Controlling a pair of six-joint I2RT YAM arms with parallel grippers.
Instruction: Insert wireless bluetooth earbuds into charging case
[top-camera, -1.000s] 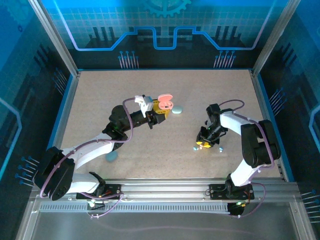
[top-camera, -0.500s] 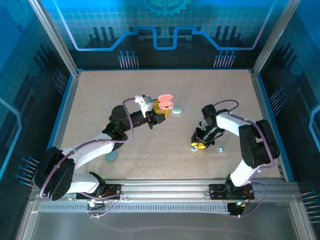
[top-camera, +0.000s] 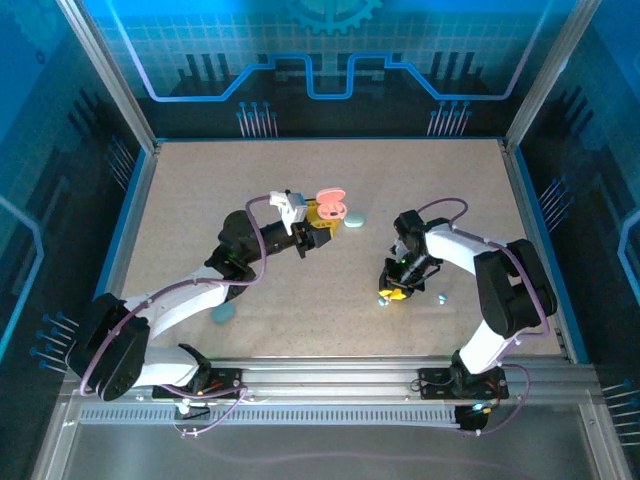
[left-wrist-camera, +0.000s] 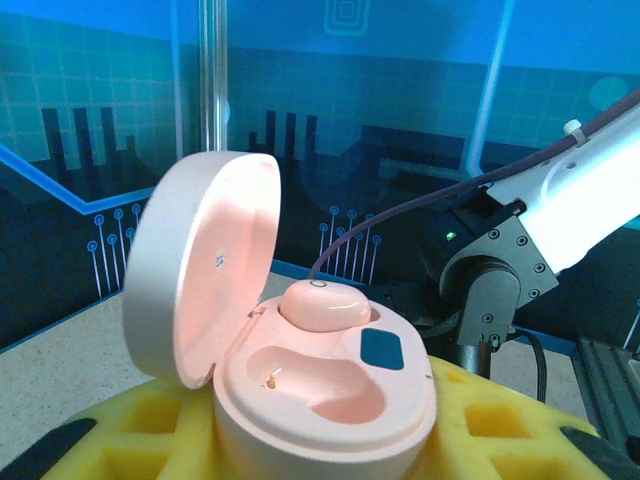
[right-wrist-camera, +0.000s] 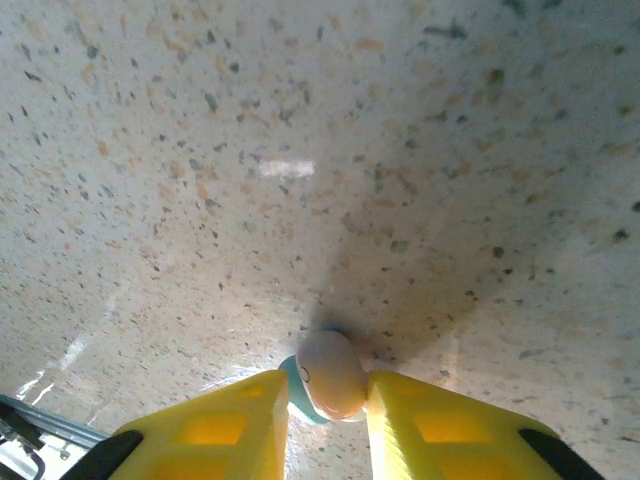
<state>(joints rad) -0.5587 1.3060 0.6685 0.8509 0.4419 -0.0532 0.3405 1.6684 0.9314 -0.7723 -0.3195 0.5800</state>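
Right pincer (top-camera: 391, 293) shifted left, pinching earbud (right-wrist-camera: 330, 372).

No words, numbers or brand names can be read anywhere. The back wall (top-camera: 330, 60) carries only printed graphics: a gear outline at its top edge and circuit-style lines. Inside the lid (left-wrist-camera: 215, 285) of the pink case (left-wrist-camera: 330, 395) sits a tiny mark, too small to make out.
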